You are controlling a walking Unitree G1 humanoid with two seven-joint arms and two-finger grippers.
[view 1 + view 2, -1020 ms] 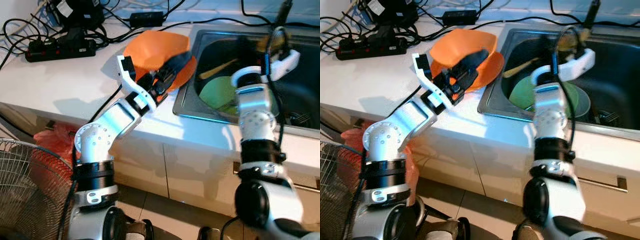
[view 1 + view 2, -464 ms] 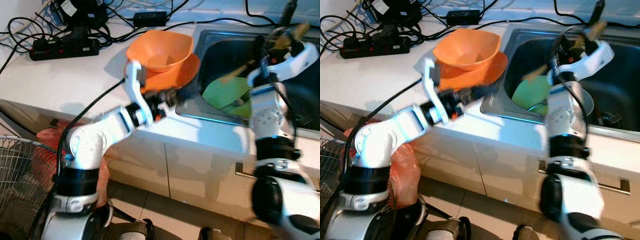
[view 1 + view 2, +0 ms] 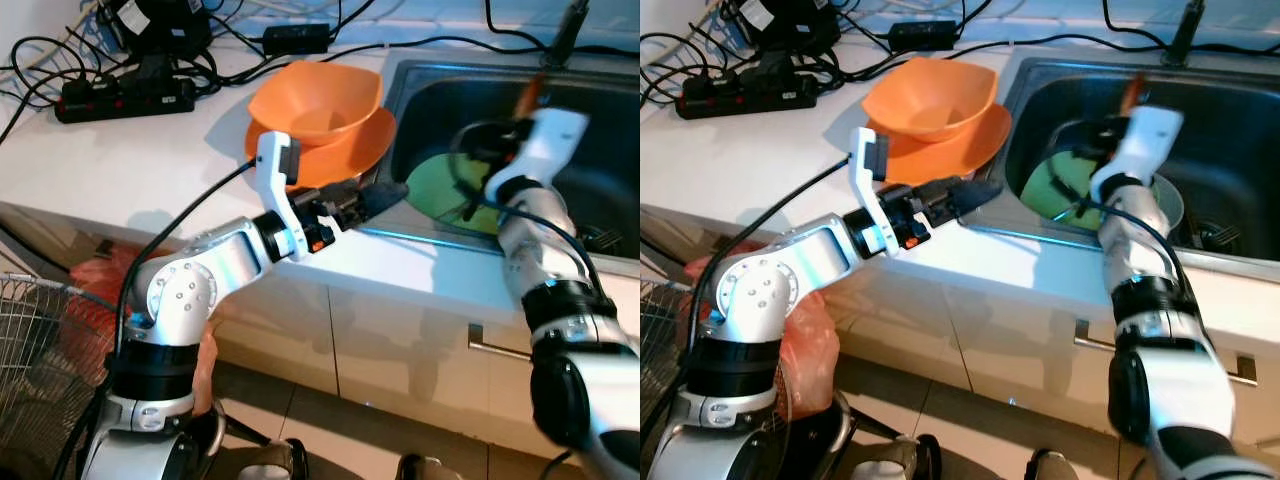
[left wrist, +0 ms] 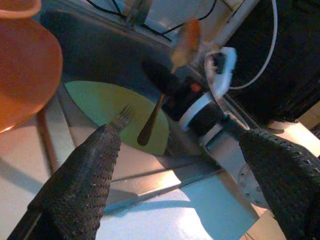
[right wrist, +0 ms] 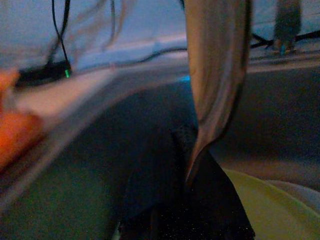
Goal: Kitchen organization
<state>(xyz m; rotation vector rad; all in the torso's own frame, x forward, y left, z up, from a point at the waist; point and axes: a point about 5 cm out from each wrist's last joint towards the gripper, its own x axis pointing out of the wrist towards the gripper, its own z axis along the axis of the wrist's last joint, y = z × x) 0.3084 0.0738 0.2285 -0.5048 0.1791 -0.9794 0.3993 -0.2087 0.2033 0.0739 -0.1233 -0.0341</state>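
An orange bowl (image 3: pixel 318 95) stands upright on an orange plate (image 3: pixel 352 155) on the white counter, beside the sink (image 3: pixel 600 120). My left gripper (image 3: pixel 385 192) hovers at the counter's edge by the sink's near corner, just in front of the orange plate. Its fingers (image 4: pixel 90 170) are spread open with nothing between them. A green plate (image 3: pixel 435 185) lies in the sink with a fork (image 4: pixel 120 116) on it. Above that plate, my right gripper (image 3: pixel 485 148) is shut on a wooden spoon (image 4: pixel 186 36), whose bowl end points up.
A black power strip (image 3: pixel 125 100) and tangled cables lie at the counter's back left. The faucet (image 3: pixel 570 25) rises behind the sink. A clear container (image 3: pixel 1170 205) sits in the sink beside the green plate. A fan (image 3: pixel 40 380) and a red bag (image 3: pixel 100 275) are on the floor at left.
My left gripper has let go of the orange bowl and drawn back to the counter's edge; the bowl now sits upright. My right gripper has come down over the green plate with the spoon.
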